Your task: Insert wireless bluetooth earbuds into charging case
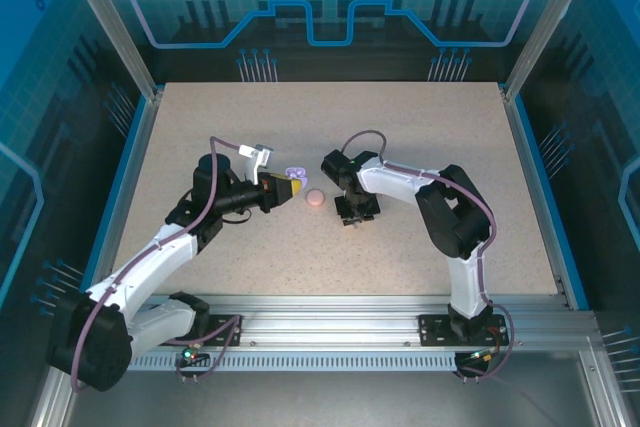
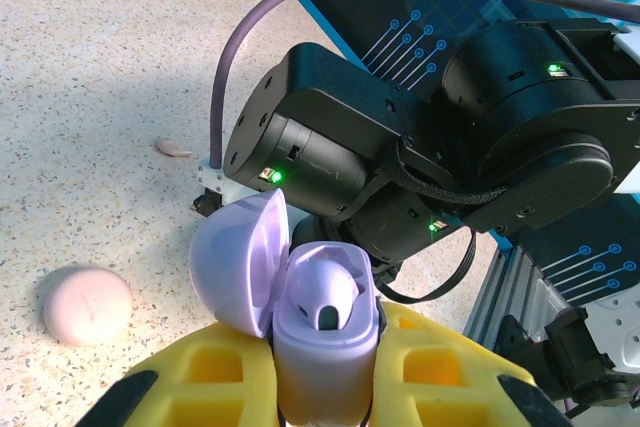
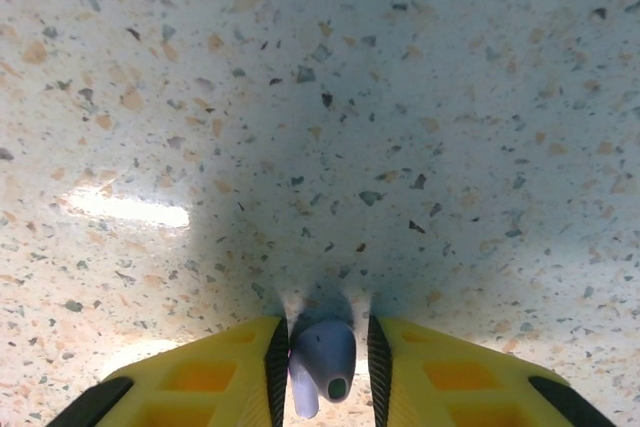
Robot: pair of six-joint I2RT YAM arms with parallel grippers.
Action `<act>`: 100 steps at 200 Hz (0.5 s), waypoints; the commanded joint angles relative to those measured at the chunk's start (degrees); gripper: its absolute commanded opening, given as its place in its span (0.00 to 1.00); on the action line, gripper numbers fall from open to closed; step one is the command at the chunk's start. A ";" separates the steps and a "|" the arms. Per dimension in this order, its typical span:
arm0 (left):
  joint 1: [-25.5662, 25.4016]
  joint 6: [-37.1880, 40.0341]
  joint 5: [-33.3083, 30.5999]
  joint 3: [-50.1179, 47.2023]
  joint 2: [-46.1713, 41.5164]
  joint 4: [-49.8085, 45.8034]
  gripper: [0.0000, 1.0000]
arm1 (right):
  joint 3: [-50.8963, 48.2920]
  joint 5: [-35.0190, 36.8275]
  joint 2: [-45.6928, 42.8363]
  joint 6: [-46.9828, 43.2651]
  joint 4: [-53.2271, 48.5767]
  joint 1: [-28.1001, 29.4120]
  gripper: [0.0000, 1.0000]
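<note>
- Grip first: the left gripper (image 1: 291, 187) is clenched on the body of the purple case (image 2: 322, 362). It is raised and angled toward the middle of the table (image 3: 320, 97), which presents the case's open mouth to the other arm.
- The lid (image 2: 238, 262) is swung back to one side, so the inside is exposed. A seated earbud (image 2: 322, 295), purple, already sits in one well.
- The right gripper (image 3: 325, 339) is closing on the other earbud (image 3: 322, 359), also purple, between its pads. Its fingers point down over bare table, to the right of the case in the overhead view. The gap is narrow, which suits so small a part.
- The step in hand looks like picking that bud up from the table; I cannot plainly see the free well.
- A closed pink case (image 2: 87, 305) and a pale earbud (image 2: 173, 148) lie on the table, apart from each other, probably a pair for later.
</note>
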 commanded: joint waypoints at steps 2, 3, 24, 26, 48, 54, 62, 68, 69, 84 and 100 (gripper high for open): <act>-0.51 0.06 -0.70 -0.10 -1.39 -0.81 0.09 | -1.35 -1.13 1.98 0.25 -3.01 0.54 0.28; -0.44 0.07 -0.67 -0.10 -1.40 -0.81 0.09 | -1.36 -1.14 2.08 0.25 -2.98 0.52 0.28; -0.48 0.17 -0.73 -0.15 -1.40 -0.82 0.09 | -1.80 -1.07 2.36 0.26 -2.92 0.56 0.24; -0.58 0.17 -0.73 -0.16 -1.36 -0.82 0.09 | -1.92 -1.07 2.40 0.26 -2.92 0.54 0.23; -0.51 0.11 -0.67 -0.11 -1.31 -0.77 0.09 | -2.59 -0.93 2.05 0.43 -2.53 0.39 0.20; -0.50 0.10 -0.69 -0.12 -1.27 -0.78 0.09 | -2.83 -0.91 1.87 0.52 -2.36 0.29 0.19; -0.50 0.17 -0.67 -0.04 -1.26 -0.77 0.09 | -3.27 -1.14 1.50 0.61 -1.97 0.12 0.18; -0.55 0.16 -0.73 -0.02 -1.23 -0.82 0.09 | -3.66 -1.37 1.18 0.61 -1.67 -0.08 0.17; -0.55 0.17 -0.73 -0.02 -1.23 -0.86 0.09 | -3.70 -1.39 1.11 0.61 -1.61 -0.14 0.17; -0.56 0.17 -0.73 -0.05 -1.25 -0.82 0.09 | -4.88 -2.40 0.06 0.74 -0.24 -0.92 0.16; -0.55 0.08 -0.73 -0.02 -1.09 -0.82 0.09 | -6.54 -3.77 -1.30 0.78 1.77 -1.97 0.16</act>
